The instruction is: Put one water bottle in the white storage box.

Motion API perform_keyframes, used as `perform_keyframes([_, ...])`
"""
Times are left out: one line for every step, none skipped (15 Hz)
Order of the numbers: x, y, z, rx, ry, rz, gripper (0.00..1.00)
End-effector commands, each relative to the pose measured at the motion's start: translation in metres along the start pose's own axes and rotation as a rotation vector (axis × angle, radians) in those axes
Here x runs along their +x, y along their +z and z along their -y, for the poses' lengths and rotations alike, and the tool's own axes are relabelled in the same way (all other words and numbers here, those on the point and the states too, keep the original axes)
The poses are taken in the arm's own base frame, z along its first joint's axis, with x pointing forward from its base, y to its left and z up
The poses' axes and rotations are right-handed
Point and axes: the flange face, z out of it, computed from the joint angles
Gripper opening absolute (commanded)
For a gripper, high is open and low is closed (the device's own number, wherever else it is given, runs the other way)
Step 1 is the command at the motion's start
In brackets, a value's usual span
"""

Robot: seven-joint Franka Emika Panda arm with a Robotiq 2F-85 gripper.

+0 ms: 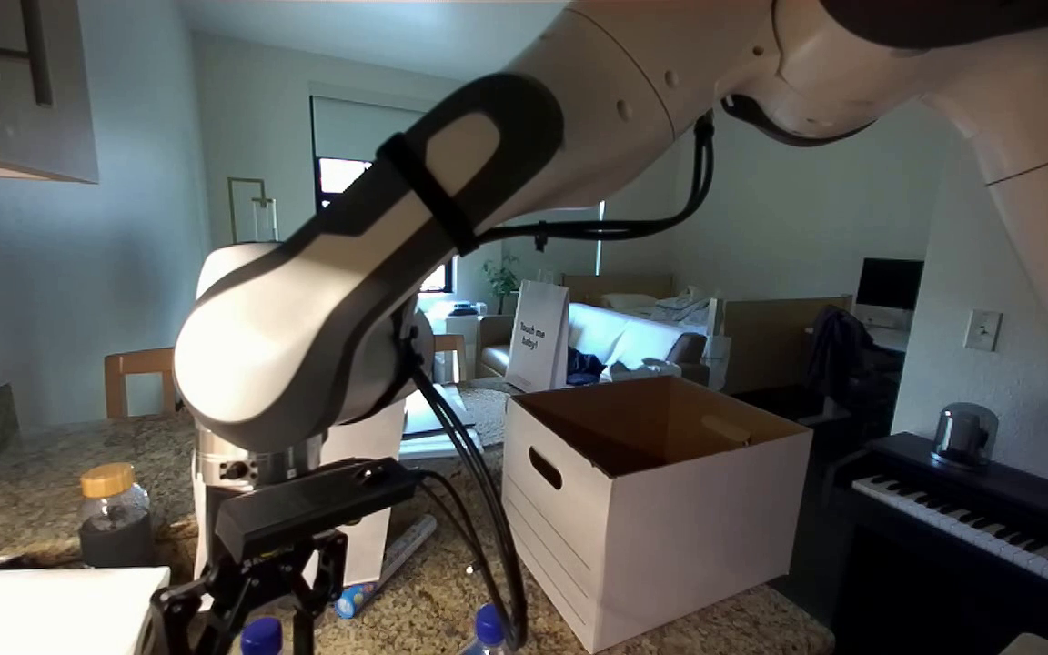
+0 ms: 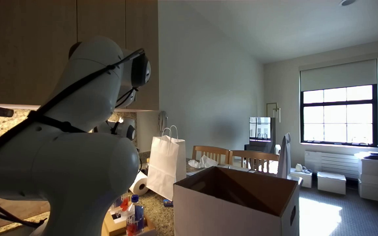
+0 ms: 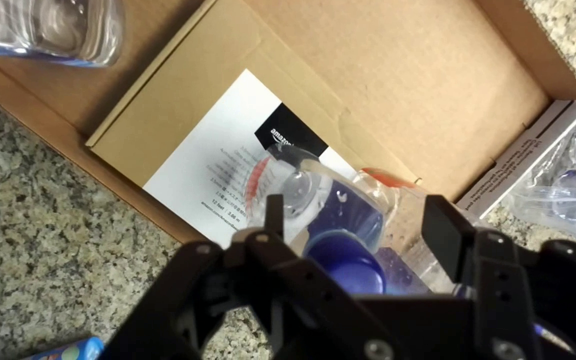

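Hand (image 3: pixel 355 215), lower wrist frame: jaws apart, flanking a blue-capped water bottle (image 3: pixel 343 220), presumably aligned for grasping. White storage box (image 1: pixel 697 537), right of centre in an exterior view, stands open-topped, apparently to receive it.

Only catching part of the tool (image 3: pixel 359 225) in the wrist view thanks to the bottom edge, plus one end of a clear bottle (image 3: pixel 48 30) up in the corner. Kinda squinting at blurry print on the white label (image 3: pixel 203 165), partly covered by the blue-capped bottle (image 3: pixel 348 210). Missing the base of the white storage box (image 2: pixel 215 213) in an exterior view. Also getting cropped fingers (image 1: pixel 304 628) at the bottom of an exterior view.
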Motion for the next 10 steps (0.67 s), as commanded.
perform_keyframes([-0.0066, -0.0021, 0.0005, 0.003, 0.005, -0.031, 0.99])
perform_keyframes([-0.0068, -0.0026, 0.0012, -0.001, 0.003, -0.041, 0.94])
perform_keyframes([-0.0066, -0.003, 0.0019, -0.001, 0.0, -0.049, 0.81])
perform_keyframes([-0.0064, -0.0032, 0.0029, -0.001, -0.003, -0.056, 0.69])
perform_keyframes([-0.006, -0.0031, 0.0038, -0.001, -0.007, -0.068, 0.68])
perform_keyframes([-0.0056, -0.003, 0.0048, 0.003, -0.01, -0.076, 0.6])
perform_keyframes([-0.0052, -0.0029, 0.0059, 0.005, -0.012, -0.09, 0.53])
perform_keyframes([-0.0047, -0.0029, 0.0068, 0.004, -0.013, -0.11, 0.47])
perform_keyframes([-0.004, -0.003, 0.0073, 0.003, -0.015, -0.126, 0.4])
perform_keyframes([-0.0034, -0.0035, 0.0075, 0.0, -0.017, -0.149, 0.34])
